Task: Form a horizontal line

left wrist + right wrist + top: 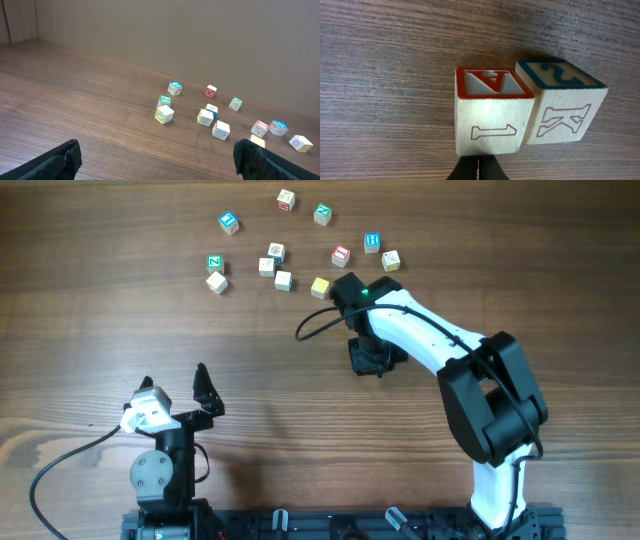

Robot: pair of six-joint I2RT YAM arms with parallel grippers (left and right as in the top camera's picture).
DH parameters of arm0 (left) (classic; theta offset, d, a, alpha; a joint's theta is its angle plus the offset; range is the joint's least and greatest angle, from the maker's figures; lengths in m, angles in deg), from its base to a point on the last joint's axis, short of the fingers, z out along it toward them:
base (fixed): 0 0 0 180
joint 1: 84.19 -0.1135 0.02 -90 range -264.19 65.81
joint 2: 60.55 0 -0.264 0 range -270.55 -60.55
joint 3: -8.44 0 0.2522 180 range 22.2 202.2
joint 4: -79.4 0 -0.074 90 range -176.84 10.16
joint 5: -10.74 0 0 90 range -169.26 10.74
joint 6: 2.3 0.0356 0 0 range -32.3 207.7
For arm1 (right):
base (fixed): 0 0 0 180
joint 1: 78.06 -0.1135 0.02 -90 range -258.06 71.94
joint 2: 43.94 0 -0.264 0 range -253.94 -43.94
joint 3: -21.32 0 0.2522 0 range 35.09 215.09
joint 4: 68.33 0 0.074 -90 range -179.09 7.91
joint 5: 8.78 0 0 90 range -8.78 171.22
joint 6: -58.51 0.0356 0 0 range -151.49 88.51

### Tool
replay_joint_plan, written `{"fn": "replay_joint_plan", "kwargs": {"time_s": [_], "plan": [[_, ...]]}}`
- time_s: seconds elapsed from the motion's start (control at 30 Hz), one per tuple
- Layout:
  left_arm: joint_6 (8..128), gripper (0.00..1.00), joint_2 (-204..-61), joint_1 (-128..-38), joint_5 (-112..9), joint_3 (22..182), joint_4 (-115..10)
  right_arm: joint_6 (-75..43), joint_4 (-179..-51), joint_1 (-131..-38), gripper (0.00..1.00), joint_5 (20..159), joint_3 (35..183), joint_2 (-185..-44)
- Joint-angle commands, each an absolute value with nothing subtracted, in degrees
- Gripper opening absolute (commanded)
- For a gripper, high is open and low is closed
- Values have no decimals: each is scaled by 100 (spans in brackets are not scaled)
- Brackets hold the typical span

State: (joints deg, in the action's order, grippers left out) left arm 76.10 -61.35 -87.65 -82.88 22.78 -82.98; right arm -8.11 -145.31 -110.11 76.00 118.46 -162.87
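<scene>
Right gripper (477, 169): fingers pinched together, holding nothing, tips just behind the red-topped cube (492, 112). This reads as a closed-finger nudge, not a pick. Blue-topped cube (560, 107) sits at its flank; contact uncertain. Left gripper (175, 377) is spread wide, well back, empty. No horizontal line yet: yellow-faced cube (320, 287) and pale cubes (283, 280) lie loosely along the cluster's near edge. Cubes are square-edged matt wood with outlined letters; table (100, 330) is dark and grained.
</scene>
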Motion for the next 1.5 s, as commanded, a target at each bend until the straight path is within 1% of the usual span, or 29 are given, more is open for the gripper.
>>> {"fn": "replay_joint_plan", "kwargs": {"time_s": [0.0, 0.3, 0.43, 0.57, 0.67, 0.73, 0.77, 0.8, 0.87, 0.9, 0.93, 0.97, 1.2, 1.47], "plan": [[7700, 100, -6094, -8745, -8364, 2252, -8311, -713, -14509, -10991, 4, 7456, 11822, -16353], [7700, 100, -6094, -8745, -8367, 2252, -8311, -737, -14558, -10991, 4, 7541, 11822, -16353], [7700, 100, -6094, -8745, -8364, 2254, -8311, -855, -14575, -10996, 4, 8055, 11833, -16351], [7700, 100, -6094, -8745, -8364, 2254, -8311, -1200, -14603, -10996, 5, 8923, 12071, -16349], [7700, 100, -6094, -8745, -8364, 2252, -8311, -1200, -14697, -10996, 12, 9032, 12342, -16314], [7700, 100, -6094, -8745, -8364, 2254, -8311, -1200, -14741, -10985, 22, 9028, 12539, -16244], [7700, 100, -6094, -8745, -8364, 2254, -8311, -1203, -14774, -10978, 33, 8993, 12670, -16198], [7700, 100, -6094, -8745, -8364, 2254, -8311, -1198, -14811, -10956, 40, 8873, 12797, -16152], [7700, 100, -6094, -8745, -8367, 2254, -8311, -1174, -14903, -10930, 62, 8337, 12989, -16069], [7700, 100, -6094, -8745, -8367, 2254, -8311, -1172, -14918, -10910, 77, 8081, 13009, -16034], [7700, 100, -6094, -8745, -8364, 2254, -8311, -1172, -14936, -10882, 97, 7869, 13009, -16003], [7700, 100, -6094, -8745, -8367, 2254, -8311, -1172, -14982, -10821, 100, 7633, 13009, -15999], [7700, 100, -6094, -8745, -8364, 2254, -8311, -748, -14977, -10384, 100, 7533, 12635, -16001], [7700, 100, -6094, -8745, -8364, 2254, -8311, -905, -14140, -10392, 99, 8018, 11953, -16003]]}}
